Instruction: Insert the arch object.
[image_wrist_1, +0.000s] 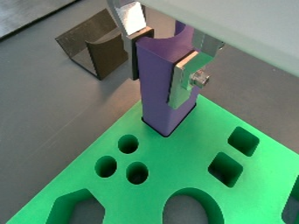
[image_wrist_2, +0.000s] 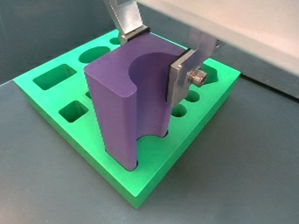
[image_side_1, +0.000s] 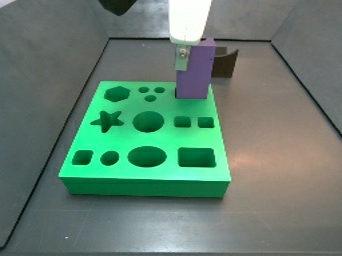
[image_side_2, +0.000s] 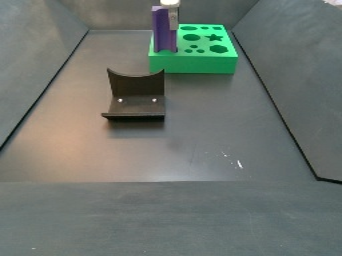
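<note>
The arch object (image_wrist_1: 162, 83) is a tall purple prism with a curved notch in its upper end. It stands upright in both wrist views (image_wrist_2: 122, 109). My gripper (image_wrist_1: 163, 57) is shut on its upper part, one silver finger (image_wrist_2: 184, 74) on each side. Its lower end meets the green board (image_wrist_1: 176, 168) at a corner hole; how deep it sits I cannot tell. In a side view the arch object (image_side_1: 195, 72) stands at the board's (image_side_1: 80, 135) far right corner under the gripper (image_side_1: 189, 45). It also shows in a side view (image_side_2: 163, 28) at the board's (image_side_2: 201, 62) near left corner.
The fixture (image_side_2: 134, 97), a dark bracket with a curved notch, stands on the grey floor away from the board; it also shows in a wrist view (image_wrist_1: 93, 48) and a side view (image_side_1: 227, 62). The board has several open holes: round, square, star, hexagon. Dark walls enclose the floor.
</note>
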